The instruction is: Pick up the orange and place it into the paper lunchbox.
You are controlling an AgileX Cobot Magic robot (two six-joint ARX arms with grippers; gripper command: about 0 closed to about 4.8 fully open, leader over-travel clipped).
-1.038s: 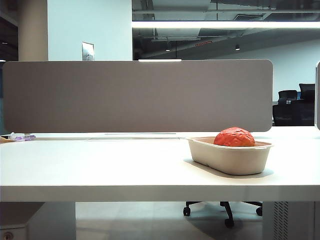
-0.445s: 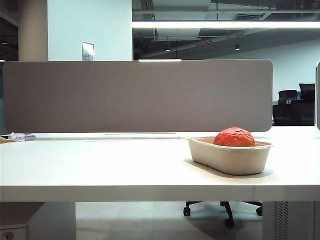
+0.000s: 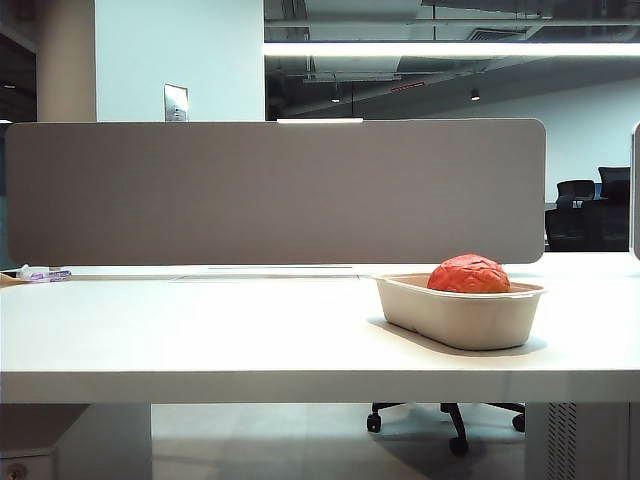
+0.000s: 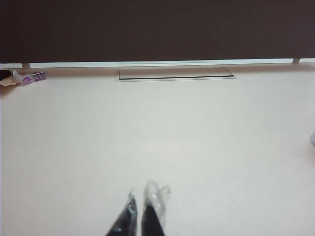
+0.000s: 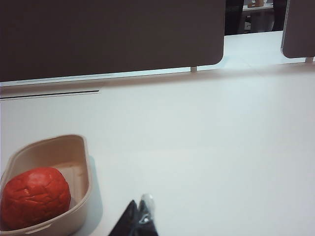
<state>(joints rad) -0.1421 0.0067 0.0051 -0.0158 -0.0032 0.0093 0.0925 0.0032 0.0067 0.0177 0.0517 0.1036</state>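
orange (image 3: 469, 274): wrinkled, glossy, in oblong pulp paper lunchbox (image 3: 462, 315) | left gripper (image 4: 142, 209): clenched, empty | right gripper (image 5: 139, 213): clenched, empty, lunchbox at its 9 o'clock

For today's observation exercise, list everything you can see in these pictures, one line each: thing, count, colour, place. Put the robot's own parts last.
orange: one, reddish-orange, lying inside the paper lunchbox at one end.
paper lunchbox: one, beige, on the table's right part in the exterior view.
table: one, white, across the foreground.
divider panels: two, grey, upright along the table's far edge.
small purple-and-white item: one, at the table's far left edge; too small to identify.
office chairs: black, in the background on the right.
left tool: one, dark with clear tips, shut, empty, over bare table.
right tool: one, dark, shut, empty, beside the lunchbox.
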